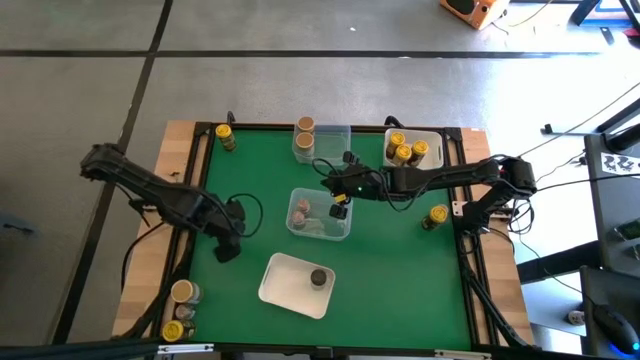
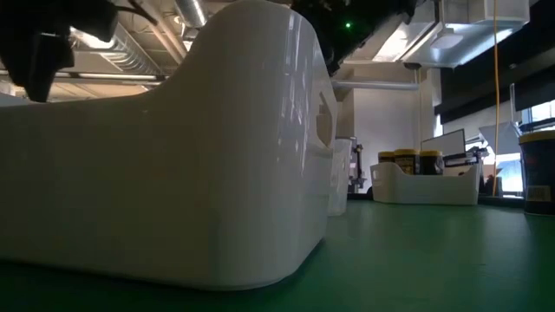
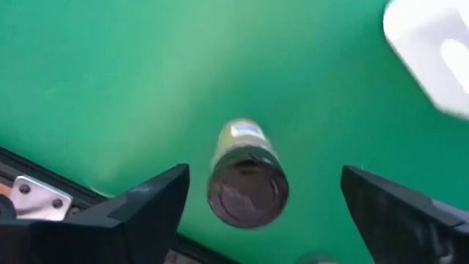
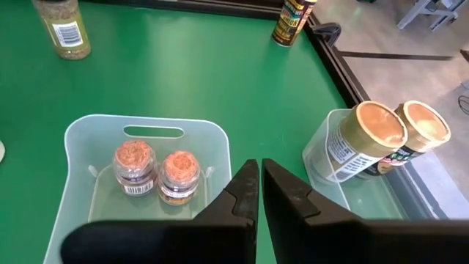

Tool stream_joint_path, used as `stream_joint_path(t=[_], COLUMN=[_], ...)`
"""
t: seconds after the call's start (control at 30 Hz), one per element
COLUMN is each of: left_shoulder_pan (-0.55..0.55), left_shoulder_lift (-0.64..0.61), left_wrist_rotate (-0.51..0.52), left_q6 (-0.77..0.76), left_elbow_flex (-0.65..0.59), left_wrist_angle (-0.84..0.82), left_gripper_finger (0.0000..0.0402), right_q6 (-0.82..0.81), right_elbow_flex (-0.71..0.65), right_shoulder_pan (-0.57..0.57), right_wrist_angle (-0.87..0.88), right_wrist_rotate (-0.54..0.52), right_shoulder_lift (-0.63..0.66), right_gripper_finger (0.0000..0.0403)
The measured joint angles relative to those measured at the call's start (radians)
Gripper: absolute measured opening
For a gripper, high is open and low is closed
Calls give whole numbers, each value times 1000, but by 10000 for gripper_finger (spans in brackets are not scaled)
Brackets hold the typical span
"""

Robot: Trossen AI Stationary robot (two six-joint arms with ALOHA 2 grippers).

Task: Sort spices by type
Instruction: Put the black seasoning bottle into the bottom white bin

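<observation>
Left claw [image 3: 260, 202] spread wide; a jar [image 3: 246, 176] stands between and just beyond its tips, on the mat near the table edge. Judgement: centre the fingers either side of the jar, drop lower, then close.

Right claw [image 4: 258, 192] pressed together, empty, above the gap between the two clear trays. Judgement: keep it clear of their rims.

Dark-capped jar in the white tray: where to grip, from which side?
Grip the dark-capped jar around its cap and upper body, coming straight down. It stands upright, round top showing, and the white tray has walls that likely block a low side approach. It is alone there, so fingers have room.
</observation>
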State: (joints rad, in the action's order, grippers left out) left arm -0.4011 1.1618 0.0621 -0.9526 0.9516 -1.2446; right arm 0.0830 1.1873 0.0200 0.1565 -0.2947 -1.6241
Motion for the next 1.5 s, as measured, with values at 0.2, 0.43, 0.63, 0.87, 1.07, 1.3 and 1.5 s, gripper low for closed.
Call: stream_joint_path(t=[0.2,0.43,0.63,0.87,1.07,1.3,1.5], left_shoulder_pan=[-36,-71,-109,-136,-137,-136,-134], left_shoulder_lift=[33,33,32,32,32,32,32], left_wrist_rotate=[-9,2,91,73,59,47,44], left_q6=[23,22,-36,-62,-68,-70,-70], left_elbow_flex=[0,-1,-9,-108,-198,-236,-231], left_wrist_angle=[-5,-24,-49,24,143,193,213], left_gripper_finger=[387,388,388,388,371,264,185], right_q6=[0,1,1,1,2,2,47], right_elbow_flex=[0,0,0,0,0,0,-1], right_shoulder_pan=[0,0,0,0,0,0,0], right_wrist_angle=[0,-10,-9,-11,-28,-28,-26], right_wrist_rotate=[0,0,0,0,0,0,-3], right_shoulder_lift=[0,0,0,0,0,0,0], right_gripper_finger=[21,21,21,21,21,21,21])
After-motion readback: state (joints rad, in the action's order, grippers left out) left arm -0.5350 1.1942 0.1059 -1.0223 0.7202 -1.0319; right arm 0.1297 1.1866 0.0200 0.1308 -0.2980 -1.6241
